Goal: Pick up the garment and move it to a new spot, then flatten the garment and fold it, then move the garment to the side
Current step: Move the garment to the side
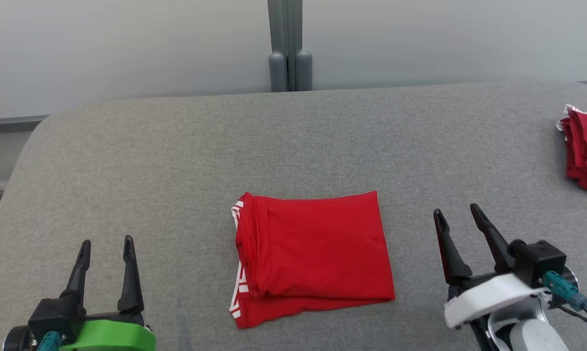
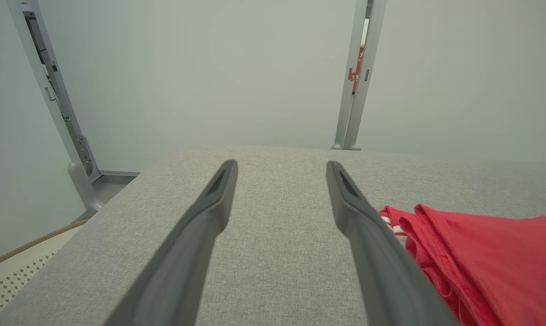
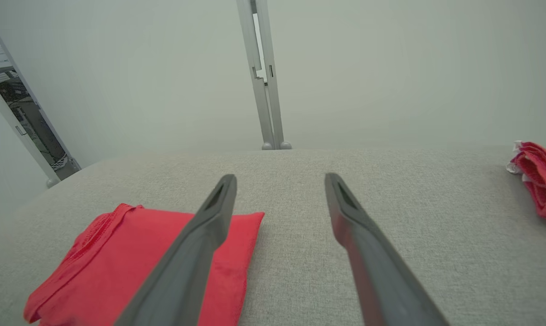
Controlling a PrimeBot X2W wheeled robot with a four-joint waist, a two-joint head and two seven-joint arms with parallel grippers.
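The garment [image 1: 312, 256] is red with white stripes along its left edge, and it lies folded into a neat rectangle in the middle of the grey table [image 1: 176, 161]. My left gripper [image 1: 106, 243] stands open at the lower left, well clear of the cloth, with nothing between its fingers. My right gripper [image 1: 456, 213] is open too, just right of the garment's right edge and apart from it. The left wrist view has the garment [image 2: 481, 262] to the right of the left gripper [image 2: 282, 165]. In the right wrist view the garment [image 3: 118, 262] lies left of the right gripper [image 3: 279, 179].
A second red cloth pile [image 1: 585, 151] lies at the table's far right edge, also seen as the red pile [image 3: 538, 179] in the right wrist view. A grey post [image 1: 288, 46] rises behind the table against pale wall panels. A perforated white surface [image 2: 10, 271] shows off the table's left end.
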